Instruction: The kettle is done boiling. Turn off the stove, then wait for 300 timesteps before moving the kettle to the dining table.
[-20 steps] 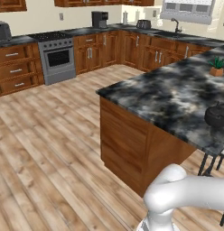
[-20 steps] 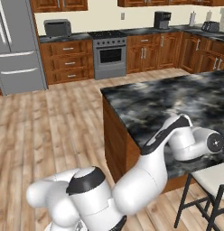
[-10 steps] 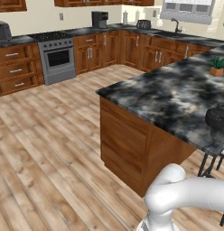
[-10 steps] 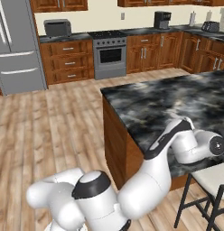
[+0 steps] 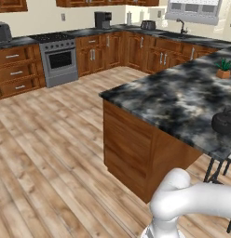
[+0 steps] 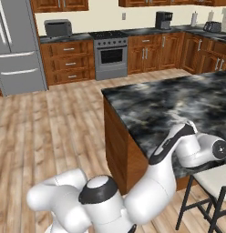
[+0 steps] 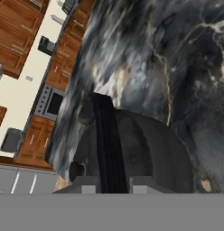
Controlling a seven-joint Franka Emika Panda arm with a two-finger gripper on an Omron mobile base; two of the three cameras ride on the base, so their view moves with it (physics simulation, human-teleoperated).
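Note:
The kettle (image 5: 224, 122), squat and dark, stands at the near right edge of the dining table (image 5: 173, 97), whose marbled top also shows in the right base view (image 6: 151, 104). In the hand view the kettle (image 7: 150, 153) is very close, over the dining table (image 7: 186, 54). Its black handle runs between the jaws of my gripper (image 7: 114, 185), which is shut on it. The stove (image 5: 54, 39) stands far off against the back wall, and it appears as well in the right base view (image 6: 108, 36). Whether the kettle's base touches the stone I cannot tell.
A small potted plant (image 5: 223, 69) sits further along the table. A stool (image 6: 210, 182) stands by the table's near side under my arm. A coffee machine (image 6: 163, 19), a microwave (image 6: 58, 28) and a fridge (image 6: 17, 50) line the back wall. Wood floor lies left of the table.
My wrist and the kettle have sunk slightly toward the table top. The gripper has stayed shut on the handle.

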